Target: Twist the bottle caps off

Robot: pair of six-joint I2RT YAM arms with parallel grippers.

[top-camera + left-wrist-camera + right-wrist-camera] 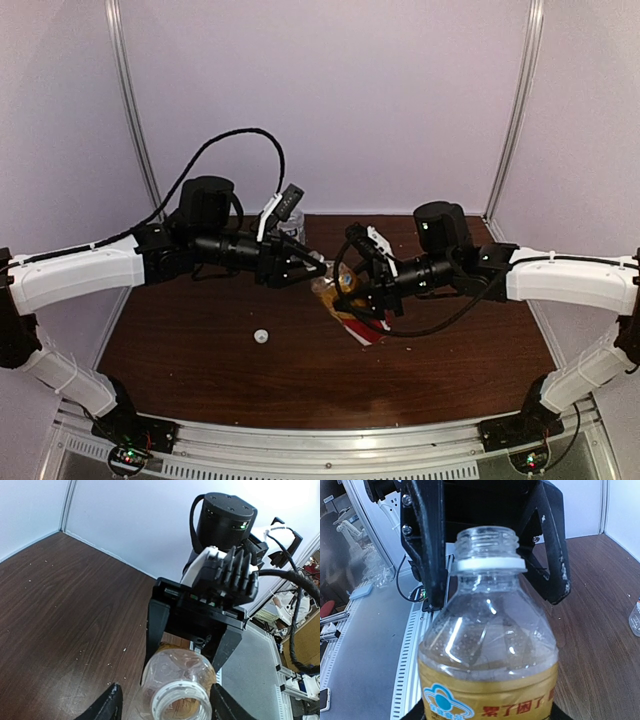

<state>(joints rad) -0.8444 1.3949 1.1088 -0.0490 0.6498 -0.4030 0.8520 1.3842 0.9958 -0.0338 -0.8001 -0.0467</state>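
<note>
Both arms reach inward from their side mounts and meet over the middle of the table (180, 340), forearms roughly level and wrists facing each other. The right gripper (187, 655) is clamped across the body of the amber bottle (487, 645), one black finger on each side. The bottle is tilted, with its neck pointing toward the left arm and its base lower on the right arm's side. Whether the base touches the table cannot be determined. The left gripper (167, 707) is at the bottle's neck with its jaws apart, one finger on each side of the mouth. It grips nothing, and contact with the neck cannot be confirmed. The neck is uncapped: bare threads and a white collar ring show, and the mouth is open. The lower body carries a yellow label with red characters and a blue-white emblem. Count: two arms, two grippers, two bottles, one cap in view. The second bottle, the clear bottle (291, 228), stands on the table beyond the left arm's wrist, apart from both grippers. Its top is hidden behind the wrist in the overhead view and cut off at the frame edge in the right wrist view, so whether it is capped cannot be determined. The single cap (261, 336), small, round and white, lies loose on the table nearer the arm bases, well apart from both bottles and both grippers.
</note>
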